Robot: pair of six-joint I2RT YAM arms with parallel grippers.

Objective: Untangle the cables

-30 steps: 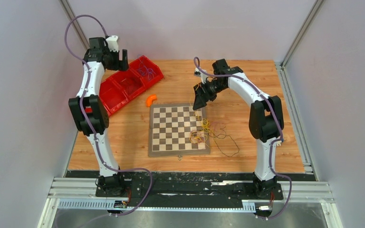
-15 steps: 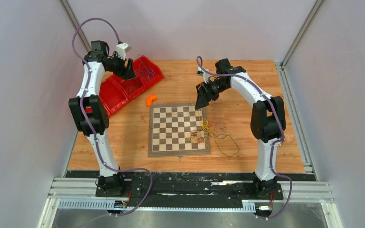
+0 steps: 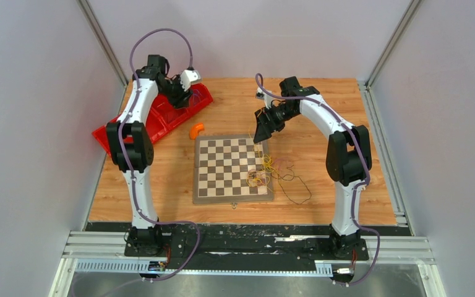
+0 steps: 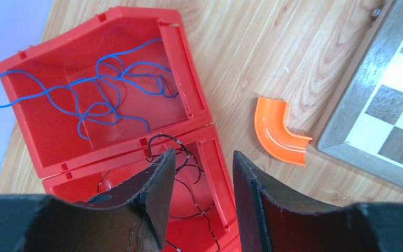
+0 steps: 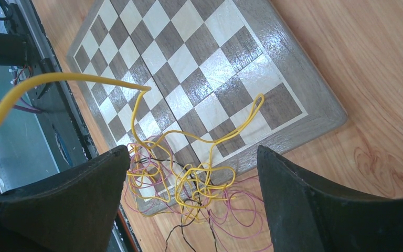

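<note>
Currently the left fingers (image 4: 160, 191), half apart and empty, hang over the red bin (image 4: 187, 73). The right fingers (image 5: 315, 210) gape wide above the tangled cables (image 5: 191, 181).

Two arms (image 3: 135, 145) (image 3: 345, 154); one chessboard (image 3: 222, 167); one orange elbow (image 3: 196, 130); one red tray (image 4: 188, 79); one cable tangle (image 3: 263, 176)

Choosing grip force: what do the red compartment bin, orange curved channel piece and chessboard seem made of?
Red compartment bin: likely moulded plastic, semi-gloss, with moulded ribs. Orange curved channel piece: glossy plastic, bright highlights. Chessboard: probably wood or veneer, satin varnish, visible grain and sheen.
</note>
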